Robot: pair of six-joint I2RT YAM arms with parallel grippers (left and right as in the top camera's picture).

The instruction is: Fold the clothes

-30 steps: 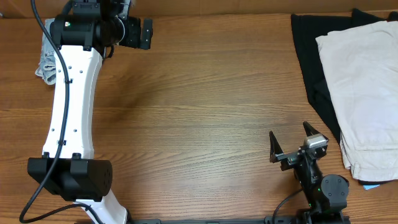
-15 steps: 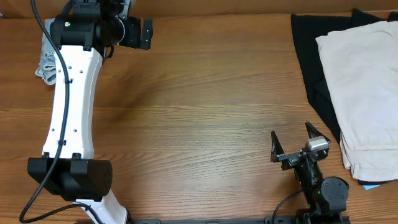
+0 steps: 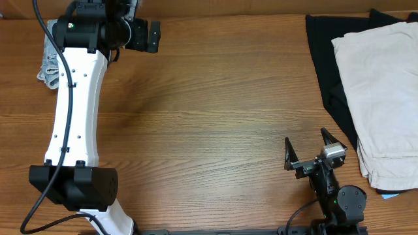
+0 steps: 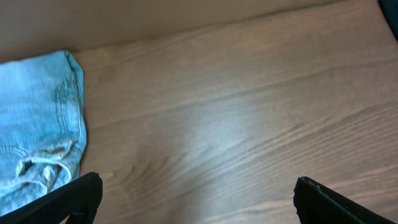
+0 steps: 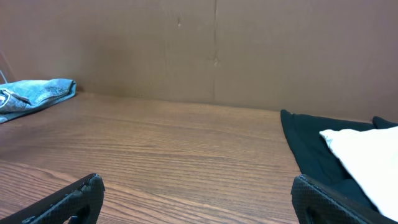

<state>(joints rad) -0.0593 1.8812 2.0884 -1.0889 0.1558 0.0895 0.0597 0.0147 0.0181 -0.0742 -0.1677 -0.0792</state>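
The light-blue denim shorts (image 3: 49,62) lie bunched at the table's far left, mostly hidden under my left arm in the overhead view. They show at the left edge of the left wrist view (image 4: 37,124) and far left in the right wrist view (image 5: 34,93). My left gripper (image 3: 151,36) is open and empty, just right of the shorts near the back edge; its fingertips frame bare wood (image 4: 196,196). My right gripper (image 3: 310,149) is open and empty near the front right, fingers wide apart (image 5: 196,199).
A cream-white garment (image 3: 382,91) lies on a black garment (image 3: 326,59) at the right side, also seen in the right wrist view (image 5: 367,149). A cardboard wall (image 5: 217,43) stands behind the wooden table (image 3: 215,111).
The right gripper has shifted very slightly toward the front of the table. The left arm has barely moved.
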